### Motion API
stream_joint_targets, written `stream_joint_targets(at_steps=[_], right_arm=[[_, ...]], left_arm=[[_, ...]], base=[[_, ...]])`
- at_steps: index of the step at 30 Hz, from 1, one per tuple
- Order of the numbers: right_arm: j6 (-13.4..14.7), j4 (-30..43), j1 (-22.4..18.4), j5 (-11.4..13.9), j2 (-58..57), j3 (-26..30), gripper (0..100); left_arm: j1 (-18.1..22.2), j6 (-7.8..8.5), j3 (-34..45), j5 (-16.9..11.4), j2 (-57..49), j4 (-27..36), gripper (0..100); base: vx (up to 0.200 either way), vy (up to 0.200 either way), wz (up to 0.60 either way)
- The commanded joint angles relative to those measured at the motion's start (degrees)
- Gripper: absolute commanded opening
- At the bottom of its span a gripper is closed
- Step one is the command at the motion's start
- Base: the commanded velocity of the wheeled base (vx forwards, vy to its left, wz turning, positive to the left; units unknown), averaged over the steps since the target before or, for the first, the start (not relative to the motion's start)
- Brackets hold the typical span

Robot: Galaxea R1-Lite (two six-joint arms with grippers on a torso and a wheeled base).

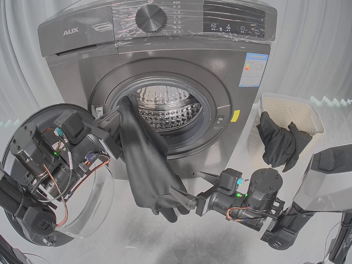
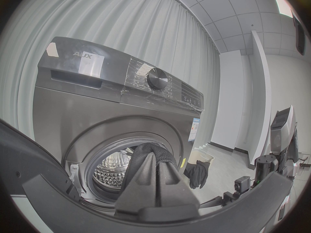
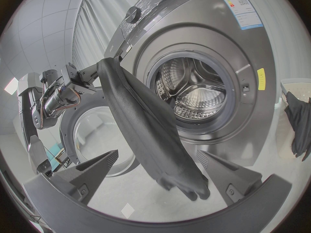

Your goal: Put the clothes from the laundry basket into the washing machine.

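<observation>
Left end effector [image 1: 118,116] clamps one garment [image 1: 146,165]; right end effector [image 1: 184,182] gapes; basket [image 1: 286,109]: perhaps one.

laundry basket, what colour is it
The laundry basket is cream-white with small perforated holes; head view shows it best.

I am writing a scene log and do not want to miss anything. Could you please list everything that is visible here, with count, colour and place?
washing machine: 1, grey, centre, in front of the curtain
door: 1, grey ring with clear glass, swung open at the machine's left
held garment: 1, dark grey, hanging at the left edge of the drum opening
laundry basket: 1, white, on the floor to the right of the machine
second garment: 1, black, draped over the basket's rim
curtain: 1, pale grey, behind the machine
left gripper: 1, black, shut on the held garment's top
right gripper: 1, black, open, at the held garment's lower end
</observation>
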Motion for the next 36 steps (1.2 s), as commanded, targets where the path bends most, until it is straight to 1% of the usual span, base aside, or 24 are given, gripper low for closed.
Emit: stream_joint_targets(at_steps=[1, 3, 6, 8, 13, 21, 30, 36], right_arm=[[-0.29, 0.73, 0.17, 0.09, 6.7, -7.93, 100], [-0.64, 1.0, 0.08, 0.09, 8.81, -11.36, 100], [-1.87, 1.0, -0.01, 0.09, 11.36, -14.52, 100], [-1.96, 1.0, 0.08, 0.0, 12.15, -15.31, 100], [-2.22, 1.88, 0.17, -0.09, 14.61, -20.32, 100], [-2.22, 6.45, 0.7, 0.0, 15.41, -24.8, 100], [-2.22, 6.18, 2.72, 0.0, 17.95, -28.14, 100], [-2.31, 6.18, 2.54, -0.35, 20.24, -31.31, 100]], left_arm=[[-0.32, -0.04, 0.0, -0.02, 0.04, -0.01, 0], [-0.32, -0.04, 0.0, -0.02, 0.04, -0.01, 0], [-0.32, -0.04, 0.09, 0.07, 0.04, -0.01, 0], [-0.32, -0.04, 0.09, -0.02, 0.04, -0.01, 0], [-0.32, -0.04, 0.0, 0.07, 0.04, -0.01, 0], [-0.32, -0.04, -0.17, 0.07, -0.04, -0.01, 0], [-0.32, -0.04, -0.26, 0.07, -0.48, -0.01, 0], [-0.32, -0.04, -0.61, 0.07, -0.66, -0.01, 0]], base=[[0.0, 0.0, 0.0], [0.0, 0.0, 0.0], [0.0, 0.0, 0.0], [0.0, 0.0, 0.0], [0.0, 0.0, 0.0], [0.0, 0.0, 0.0], [0.0, 0.0, 0.0], [0.0, 0.0, 0.0]])
